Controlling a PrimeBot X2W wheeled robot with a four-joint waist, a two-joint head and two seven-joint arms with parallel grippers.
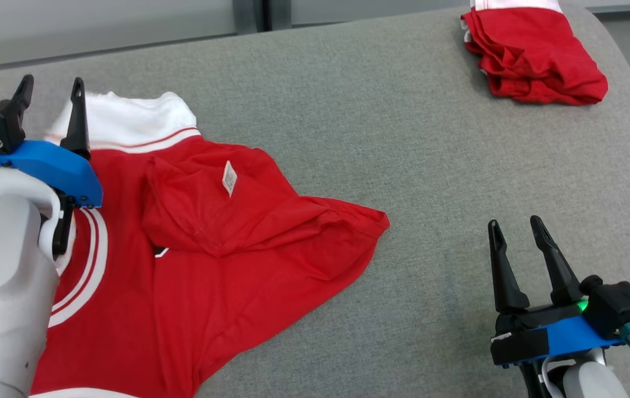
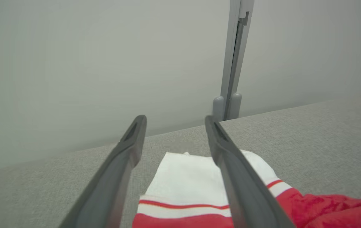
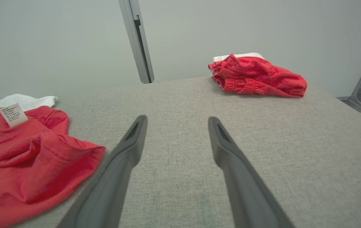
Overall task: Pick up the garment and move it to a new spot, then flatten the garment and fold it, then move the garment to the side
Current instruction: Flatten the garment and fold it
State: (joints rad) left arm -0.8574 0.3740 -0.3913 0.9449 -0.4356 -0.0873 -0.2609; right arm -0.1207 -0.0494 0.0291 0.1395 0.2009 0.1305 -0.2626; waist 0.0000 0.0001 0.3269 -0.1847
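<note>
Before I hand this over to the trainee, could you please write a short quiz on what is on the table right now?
1. True or false: the right gripper is holding the spread red garment.
2. Where on the grey table does the other red garment lie? A, far right corner; B, near left edge; C, centre.
3. What small pale thing shows on the spread red garment?
Key: 1, false: the right gripper stands open over bare table. 2, A. 3, a white label.
</note>
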